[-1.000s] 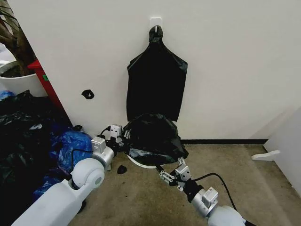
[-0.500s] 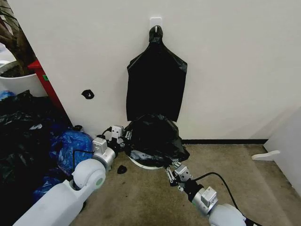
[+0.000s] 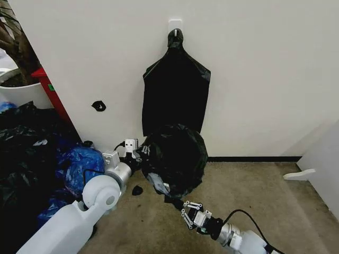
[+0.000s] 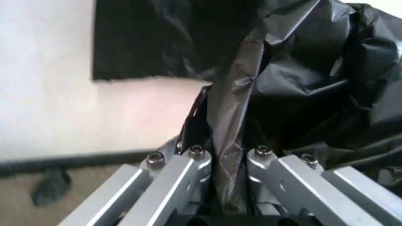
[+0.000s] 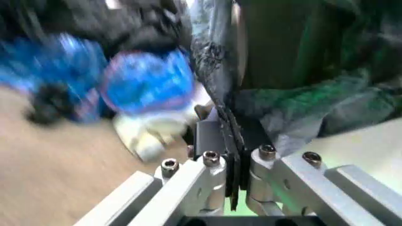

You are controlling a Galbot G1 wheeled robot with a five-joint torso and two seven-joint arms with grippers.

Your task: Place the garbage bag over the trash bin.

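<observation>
The bag point(image 3: 175, 159) covers the bin on the floor by the wall, with left gripper point(image 3: 142, 153) and right gripper point(image 3: 177, 203) fingers each pinching a fold of film between them, so seating the rim and release likely remain.
</observation>
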